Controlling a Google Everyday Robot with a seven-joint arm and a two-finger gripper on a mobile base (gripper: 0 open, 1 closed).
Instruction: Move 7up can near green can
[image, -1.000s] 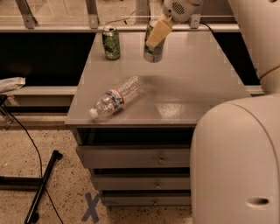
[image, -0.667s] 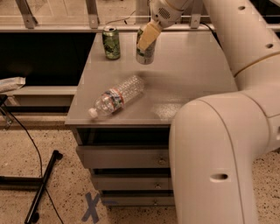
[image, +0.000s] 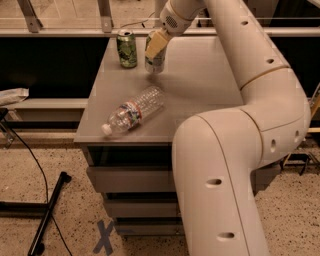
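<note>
The 7up can, pale with green patches, stands upright at the back of the grey table, partly hidden behind a tan finger. My gripper reaches down from the upper right and is shut on this can. I cannot tell whether the can rests on the table or hangs just above it. The green can, dark green with a silver top, stands upright at the table's back left corner. It is a small gap to the left of the 7up can and does not touch it.
A clear plastic water bottle lies on its side near the table's front left edge. My large white arm covers the table's right side. Drawers sit under the table. A black stand and cable lie on the floor at left.
My gripper has carried the 7up can leftward across the back of the table, closing most of the gap to the green can. The green can and the bottle have not moved.
</note>
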